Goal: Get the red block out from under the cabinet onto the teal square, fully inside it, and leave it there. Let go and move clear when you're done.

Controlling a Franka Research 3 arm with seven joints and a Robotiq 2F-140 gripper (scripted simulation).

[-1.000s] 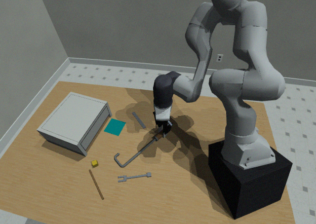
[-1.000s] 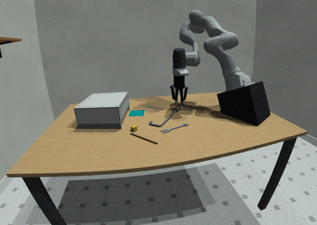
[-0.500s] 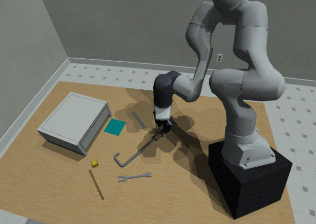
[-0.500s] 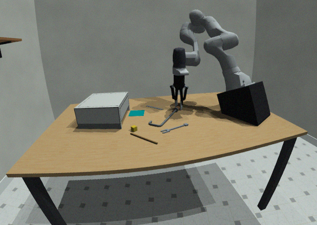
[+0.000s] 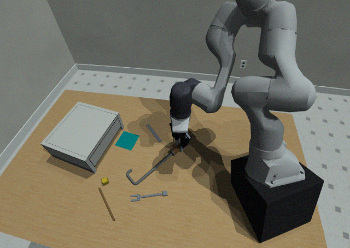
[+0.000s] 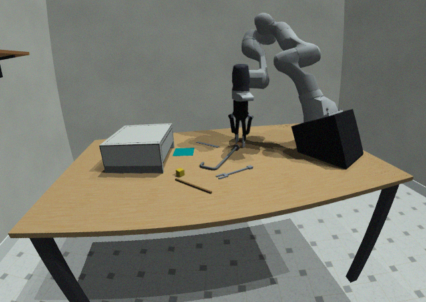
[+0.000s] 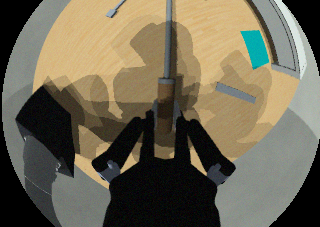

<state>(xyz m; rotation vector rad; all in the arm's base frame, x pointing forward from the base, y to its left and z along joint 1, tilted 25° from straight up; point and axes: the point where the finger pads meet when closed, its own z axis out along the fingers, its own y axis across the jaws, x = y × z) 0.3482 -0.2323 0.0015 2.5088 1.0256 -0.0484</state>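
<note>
1. The gripper (image 5: 179, 147) stood nearly closed, clamped on the brown handle end of the hooked rod (image 5: 152, 168).
2. The rod looked stiff, thin and light; its hook lay toward the cabinet (image 5: 80, 132).
3. The red block was hidden, presumably under the cabinet beside the teal square (image 5: 127, 140).
4. No brands, labels or writing were legible.
</note>
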